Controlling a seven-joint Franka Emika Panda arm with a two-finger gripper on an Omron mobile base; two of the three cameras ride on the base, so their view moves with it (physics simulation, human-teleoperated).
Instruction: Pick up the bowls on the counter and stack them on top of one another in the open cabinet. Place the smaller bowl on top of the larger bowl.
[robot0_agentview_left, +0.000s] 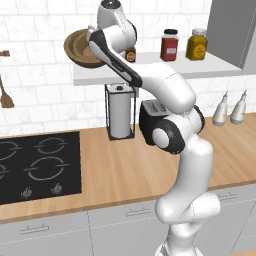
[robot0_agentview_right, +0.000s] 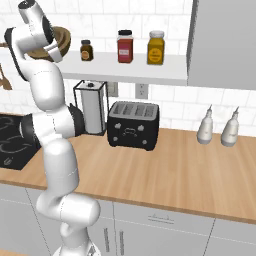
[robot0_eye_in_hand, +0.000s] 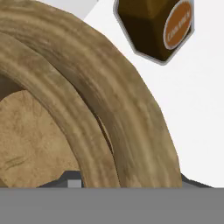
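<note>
With the arm raised to the left end of the long flat white wall shelf (robot0_agentview_left: 200, 70), the pincer sits at the rims of two nested round brown wooden bowls (robot0_agentview_left: 80, 49), the smaller bowl (robot0_eye_in_hand: 30, 131) inside the larger bowl (robot0_eye_in_hand: 131, 109). A small brown spice jar (robot0_eye_in_hand: 155, 26) stands just beyond them. Stacking looks nearly finished, with release and withdrawal left; I cannot tell whether the pincer is clamped or apart.

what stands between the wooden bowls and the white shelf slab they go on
Nothing visible. The two nested round brown wooden bowls are already at the left end of the white shelf slab; the small dark brown spice jar stands beside them, not in between.
</note>
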